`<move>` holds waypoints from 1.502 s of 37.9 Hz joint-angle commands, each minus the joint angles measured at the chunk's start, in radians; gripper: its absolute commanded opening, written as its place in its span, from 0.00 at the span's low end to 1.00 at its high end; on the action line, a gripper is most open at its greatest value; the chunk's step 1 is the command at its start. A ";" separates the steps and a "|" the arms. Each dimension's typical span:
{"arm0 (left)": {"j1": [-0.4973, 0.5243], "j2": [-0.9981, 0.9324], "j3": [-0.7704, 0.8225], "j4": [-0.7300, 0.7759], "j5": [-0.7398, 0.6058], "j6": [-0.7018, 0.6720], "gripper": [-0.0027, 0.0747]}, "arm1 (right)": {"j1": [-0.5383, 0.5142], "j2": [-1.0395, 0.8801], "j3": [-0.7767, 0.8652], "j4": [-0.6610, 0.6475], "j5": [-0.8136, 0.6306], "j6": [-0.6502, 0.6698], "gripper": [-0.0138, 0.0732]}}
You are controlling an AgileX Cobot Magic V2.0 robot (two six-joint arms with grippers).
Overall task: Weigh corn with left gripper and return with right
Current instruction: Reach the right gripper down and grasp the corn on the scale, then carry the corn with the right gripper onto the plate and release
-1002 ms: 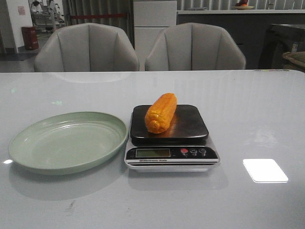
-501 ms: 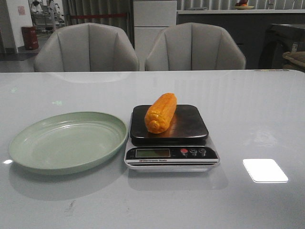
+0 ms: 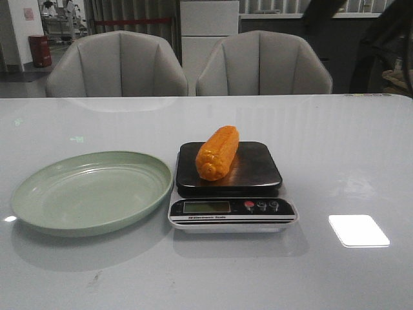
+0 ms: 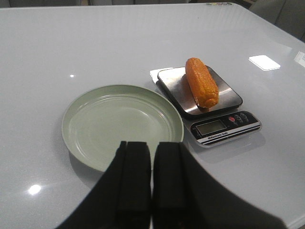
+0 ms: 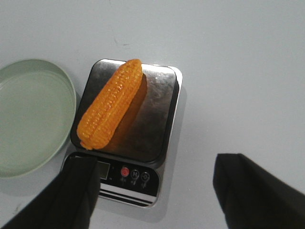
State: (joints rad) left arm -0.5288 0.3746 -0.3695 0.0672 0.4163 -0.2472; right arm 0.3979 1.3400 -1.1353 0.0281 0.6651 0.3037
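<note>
Corn [image 3: 217, 152] on scale [image 3: 231, 187]

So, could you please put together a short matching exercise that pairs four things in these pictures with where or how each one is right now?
Things:
1. corn
2. plate
3. left end effector
4. right end effector

States:
A. empty, beside the scale
B. fingers wide apart, in the air to the right of the scale
C. lying on the scale platform
D. fingers closed together, holding nothing

Pairs: 1-C, 2-A, 3-D, 4-B
</note>
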 commanded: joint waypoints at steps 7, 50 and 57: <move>0.003 0.005 -0.029 0.004 -0.079 -0.003 0.18 | 0.128 0.231 -0.319 -0.056 0.094 0.185 0.83; 0.003 0.005 -0.029 0.004 -0.079 -0.003 0.18 | 0.212 0.670 -0.633 -0.121 0.244 0.487 0.33; 0.003 0.005 -0.029 0.004 -0.079 -0.003 0.18 | 0.292 0.675 -0.719 -0.036 0.232 0.449 0.35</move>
State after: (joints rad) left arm -0.5288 0.3746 -0.3695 0.0672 0.4163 -0.2472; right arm 0.6593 2.0743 -1.8090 -0.0362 0.9374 0.7781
